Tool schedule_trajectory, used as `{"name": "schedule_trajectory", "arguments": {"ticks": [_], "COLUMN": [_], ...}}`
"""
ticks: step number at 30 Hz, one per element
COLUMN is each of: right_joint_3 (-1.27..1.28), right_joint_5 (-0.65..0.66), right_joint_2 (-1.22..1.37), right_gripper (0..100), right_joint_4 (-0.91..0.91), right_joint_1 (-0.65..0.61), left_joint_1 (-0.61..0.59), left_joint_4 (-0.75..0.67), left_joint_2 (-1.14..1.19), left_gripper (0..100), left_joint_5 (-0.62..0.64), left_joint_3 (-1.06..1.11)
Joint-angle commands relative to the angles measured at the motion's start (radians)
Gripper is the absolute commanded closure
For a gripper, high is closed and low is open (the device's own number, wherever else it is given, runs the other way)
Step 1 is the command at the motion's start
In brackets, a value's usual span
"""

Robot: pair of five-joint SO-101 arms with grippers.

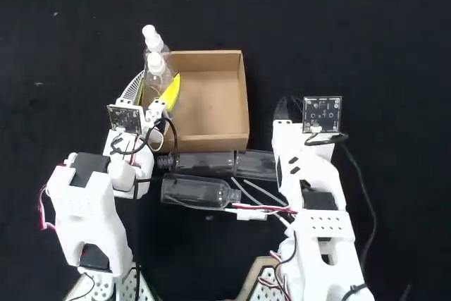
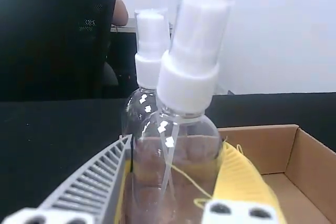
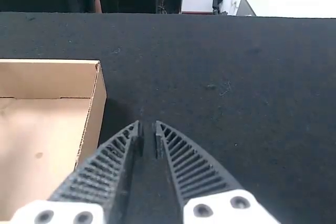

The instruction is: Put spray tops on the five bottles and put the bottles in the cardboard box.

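Observation:
My left gripper (image 1: 158, 81) is shut on a clear bottle (image 1: 156, 68) with a white spray top, just inside the left wall of the cardboard box (image 1: 243, 96). In the left wrist view the held bottle (image 2: 173, 156) sits between the grey and yellow fingers (image 2: 239, 182), and its spray top (image 2: 191, 72) is screwed on. A second capped bottle (image 1: 151, 39) (image 2: 149, 61) stands right behind it. Several topless bottles (image 1: 201, 192) lie in front of the box. My right gripper (image 1: 285, 111) (image 3: 148, 129) is shut and empty, to the right of the box (image 3: 97, 93).
Loose spray tops with thin tubes (image 1: 248, 209) lie between the arms beside the lying bottles. The inside of the box holds two bottles. Black table stretches beyond and to the right of the box.

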Motion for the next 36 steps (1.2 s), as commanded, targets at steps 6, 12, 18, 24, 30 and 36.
{"name": "schedule_trajectory", "arguments": {"ticks": [6,12,18,24,30,36], "right_joint_3": [-0.008,-0.008,-0.008,-0.008,-0.008,-0.010], "right_joint_5": [0.009,0.009,0.009,0.009,0.009,0.009], "right_joint_2": [-0.007,-0.007,-0.007,-0.007,-0.007,-0.007], "right_gripper": [97.3,97.3,97.3,97.3,97.3,97.3], "right_joint_4": [-0.032,-0.032,-0.032,-0.032,-0.032,-0.032], "right_joint_1": [-0.015,-0.015,-0.015,-0.015,-0.015,-0.015], "left_joint_1": [0.002,0.002,0.001,-0.001,-0.013,-0.048], "left_joint_4": [-0.028,-0.028,-0.028,-0.028,-0.035,-0.037], "left_joint_2": [-0.005,-0.005,-0.005,-0.006,-0.015,-0.017], "left_gripper": [97,85,83,83,83,83], "left_joint_5": [-0.008,-0.002,-0.002,-0.006,-0.008,-0.009], "left_joint_3": [-0.042,-0.035,-0.035,-0.035,-0.038,-0.035]}}
